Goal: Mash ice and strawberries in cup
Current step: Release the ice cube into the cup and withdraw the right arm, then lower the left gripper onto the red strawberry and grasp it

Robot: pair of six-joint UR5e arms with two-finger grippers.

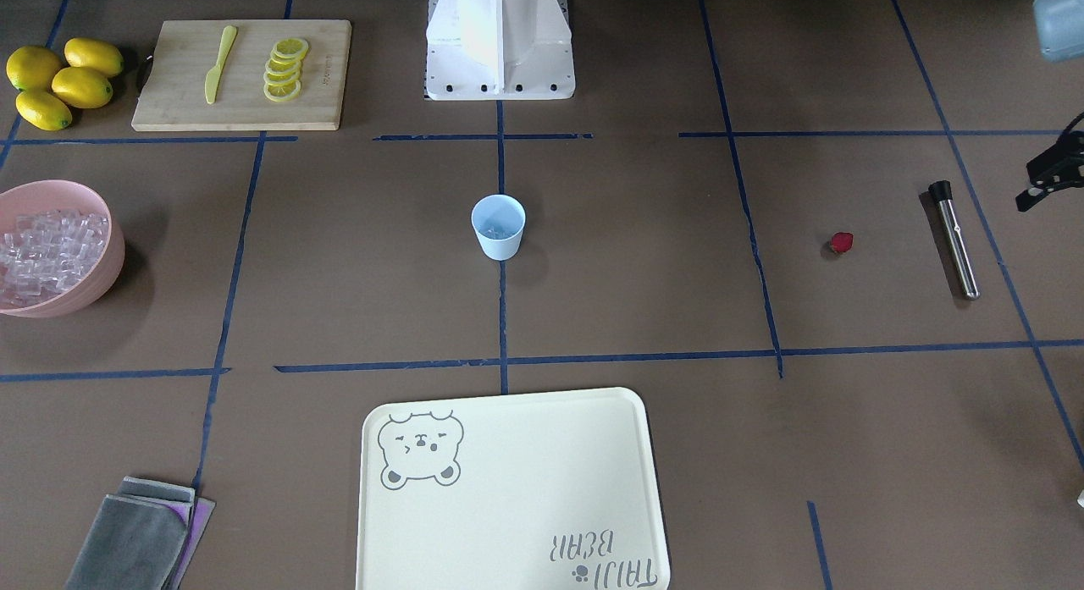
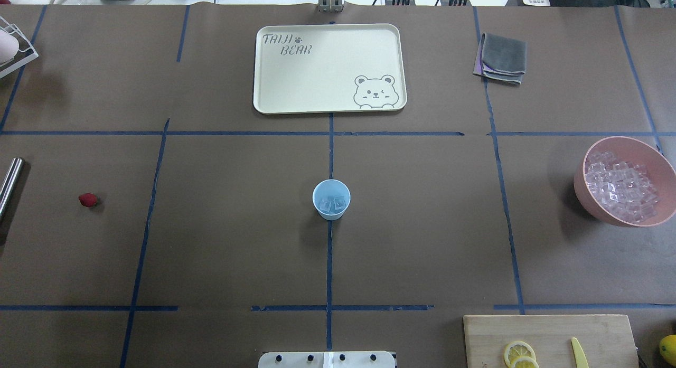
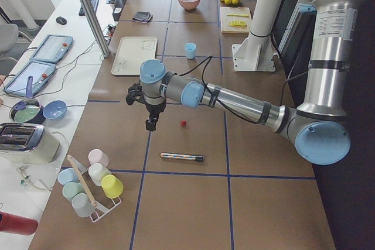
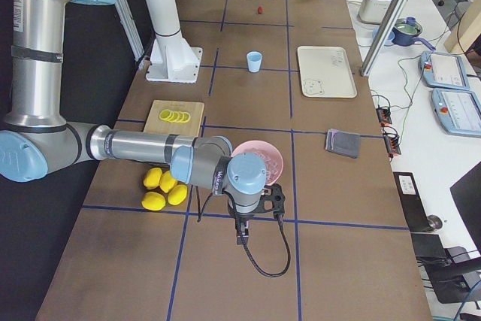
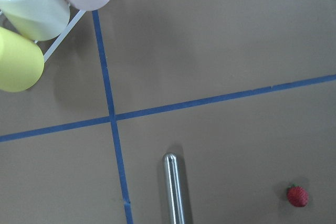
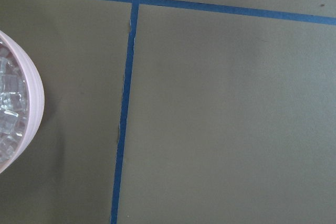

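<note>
A few cubes of ice (image 2: pixel 332 203) are in the cup (image 2: pixel 331 199) at the middle of the table; the strawberry (image 2: pixel 87 199) lies bare towards the table's left end, near the steel muddler (image 1: pixel 954 239), so adding fruit and all the mashing look undone. Left claw (image 3: pixel 150 125) hangs by that strawberry, right claw (image 4: pixel 242 239) beside the pink bowl (image 2: pixel 582 192); spread or pressed together, I cannot tell, both show only from side cameras.

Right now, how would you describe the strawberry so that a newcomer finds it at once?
Start at the light blue cup in the middle of the table and look towards the robot's left side. There, just short of the metal rod, lies the strawberry. Nothing else near it is small and red.
</note>
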